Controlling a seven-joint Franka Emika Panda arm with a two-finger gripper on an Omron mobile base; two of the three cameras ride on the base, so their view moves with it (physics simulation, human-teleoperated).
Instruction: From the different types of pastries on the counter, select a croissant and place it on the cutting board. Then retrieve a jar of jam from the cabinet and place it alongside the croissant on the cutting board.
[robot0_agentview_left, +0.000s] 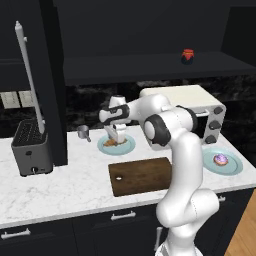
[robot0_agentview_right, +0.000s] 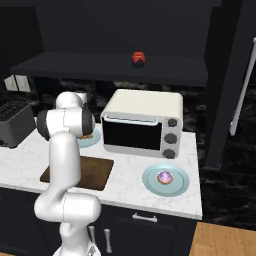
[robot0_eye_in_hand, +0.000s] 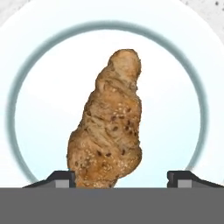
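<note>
The arm is reaching down over a light blue plate (robot0_agentview_left: 129, 146) that is sitting on the worktop (robot0_agentview_left: 70, 185) just behind the cutting board (robot0_agentview_left: 142, 176), on the wall side. The fingers (robot0_eye_in_hand: 61, 178) are standing spread, one at each side of the plate's inner ring as the hand view shows it, and they are pinching nothing. The croissant (robot0_eye_in_hand: 108, 124) is lying on that plate, golden-brown and speckled with seeds, its thick end close against one finger and well apart from the other, its narrow end pointing away from the hand. From the left base view the gripper (robot0_agentview_left: 114, 140) is hanging right over the pastry; whether the tips are touching the plate I cannot tell.

The cutting board is lying flat near the worktop's front edge, its small hole toward the toaster (robot0_agentview_left: 32, 146), which is standing well to the board's left. A small grey cup (robot0_agentview_left: 83, 132) is resting behind the board, just left of the croissant's plate. To the board's right, a cream toaster oven (robot0_agentview_right: 141, 122) is sitting at the back of the worktop, and in front of it a second blue plate (robot0_agentview_right: 150, 184) is carrying the round pink-frosted pastry (robot0_agentview_right: 164, 177). Above the board, the jar of jam (robot0_agentview_left: 187, 56) is standing upright on the dark shelf of the cabinet (robot0_agentview_left: 150, 65), dark with a red lid.
</note>
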